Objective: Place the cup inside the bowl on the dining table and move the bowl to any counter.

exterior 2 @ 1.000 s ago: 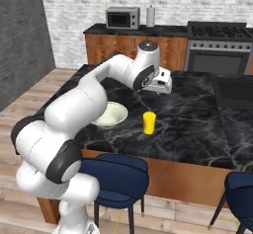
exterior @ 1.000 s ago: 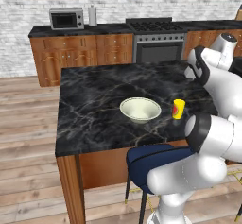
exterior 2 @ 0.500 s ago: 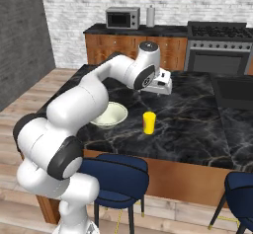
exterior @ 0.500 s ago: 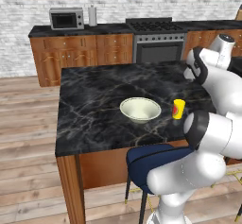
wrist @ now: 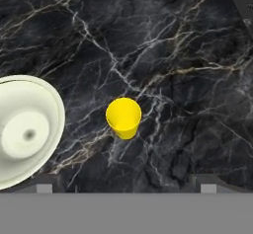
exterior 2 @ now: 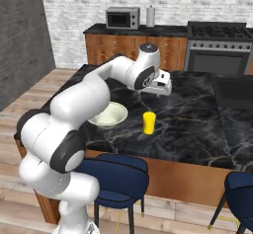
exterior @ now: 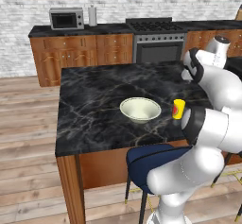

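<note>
The small yellow cup [exterior 2: 148,122] stands upright on the black marble dining table [exterior 2: 197,124], a short way right of the cream-white bowl [exterior 2: 109,115]. The bowl is empty. My gripper [exterior 2: 163,87] hangs above the table, just behind and over the cup, touching neither thing. Looking straight down in the hand view, the cup [wrist: 123,118] is near the middle and the bowl [wrist: 24,132] is at the left edge. The fingertips [wrist: 44,186] stand wide apart, so the gripper [wrist: 126,187] is open and holds nothing. From the left base, the cup [exterior: 178,109] and bowl [exterior: 140,109] sit beside my forearm.
The wall counter [exterior: 71,30] on brown cabinets runs along the back, carrying a microwave [exterior: 66,18], with a stove [exterior: 153,27] beside it. Blue stools [exterior 2: 113,171] stand at the table's near side. A dark inset panel [exterior 2: 234,92] lies at the table's right.
</note>
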You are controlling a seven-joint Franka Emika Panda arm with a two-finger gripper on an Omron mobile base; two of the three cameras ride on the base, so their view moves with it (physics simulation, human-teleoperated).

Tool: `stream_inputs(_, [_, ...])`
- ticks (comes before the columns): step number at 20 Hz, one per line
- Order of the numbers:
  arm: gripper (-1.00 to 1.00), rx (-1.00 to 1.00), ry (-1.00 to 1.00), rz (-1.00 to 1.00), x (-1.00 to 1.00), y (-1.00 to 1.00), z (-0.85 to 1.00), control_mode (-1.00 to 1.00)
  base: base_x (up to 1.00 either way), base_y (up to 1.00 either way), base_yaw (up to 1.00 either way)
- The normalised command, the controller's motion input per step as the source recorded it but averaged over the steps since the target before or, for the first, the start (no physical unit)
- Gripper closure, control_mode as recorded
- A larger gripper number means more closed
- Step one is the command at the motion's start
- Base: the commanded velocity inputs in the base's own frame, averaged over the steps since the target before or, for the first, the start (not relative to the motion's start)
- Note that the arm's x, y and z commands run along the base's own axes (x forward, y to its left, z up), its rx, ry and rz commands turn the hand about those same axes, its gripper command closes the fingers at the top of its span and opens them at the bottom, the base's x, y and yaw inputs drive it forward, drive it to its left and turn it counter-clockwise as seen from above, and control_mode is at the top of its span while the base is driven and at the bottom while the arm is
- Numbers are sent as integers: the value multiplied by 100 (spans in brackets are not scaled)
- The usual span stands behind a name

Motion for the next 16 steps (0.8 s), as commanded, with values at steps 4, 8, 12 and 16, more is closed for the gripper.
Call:
stream_inputs(4, [-100,0,0,0,35,1,0,-100,0,0,0])
stream_inputs(8, [-100,0,0,0,18,0,-3,-100,0,0,0])
stream_inputs(12, [-100,0,2,0,0,0,-18,-100,0,0,0])
stream_inputs(16, [-100,0,1,0,0,0,-28,-100,0,0,0])
